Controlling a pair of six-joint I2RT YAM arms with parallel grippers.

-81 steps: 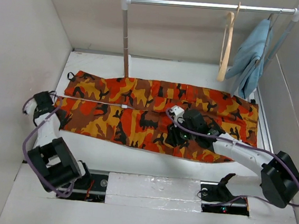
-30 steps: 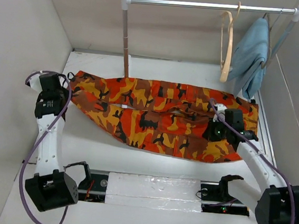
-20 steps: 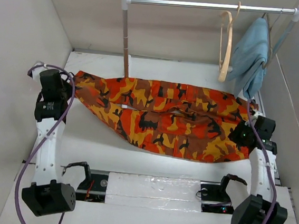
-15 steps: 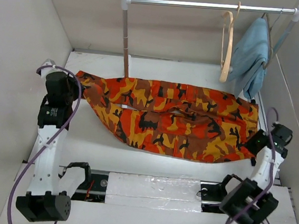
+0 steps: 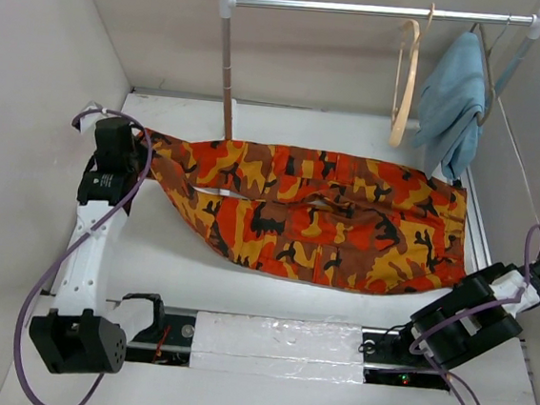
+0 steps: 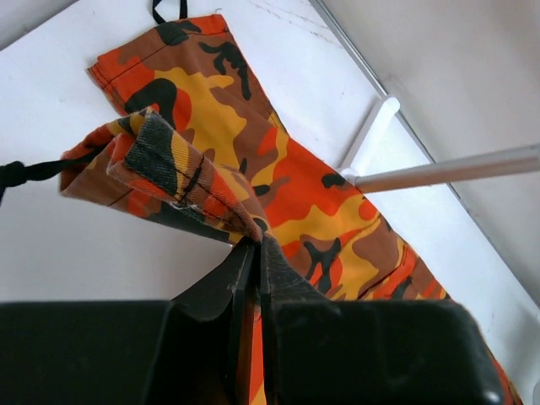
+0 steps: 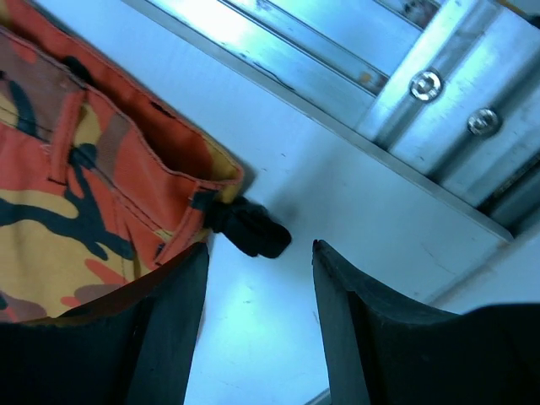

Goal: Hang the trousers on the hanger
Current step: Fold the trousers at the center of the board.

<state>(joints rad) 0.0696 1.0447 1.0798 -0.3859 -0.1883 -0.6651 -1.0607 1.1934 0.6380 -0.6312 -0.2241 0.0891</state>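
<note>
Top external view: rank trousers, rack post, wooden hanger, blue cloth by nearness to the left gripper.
1. trousers, held in the left gripper.
2. rack post, behind, slightly right.
3. hanger, right on rail.
4. blue cloth, rightmost.

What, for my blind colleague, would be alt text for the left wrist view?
The left gripper, shut, pinches a fold of the orange camouflage trousers above the white table; a metal rack pole shows behind at right.

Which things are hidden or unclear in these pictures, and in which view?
Top view: the hanger hangs edge-on; its lower bar cannot be told.
Top view: the fingertips of the left gripper hide under its own wrist.
Left wrist view: the trousers run off the lower right edge.
Right wrist view: the left edge cuts them off.
</note>
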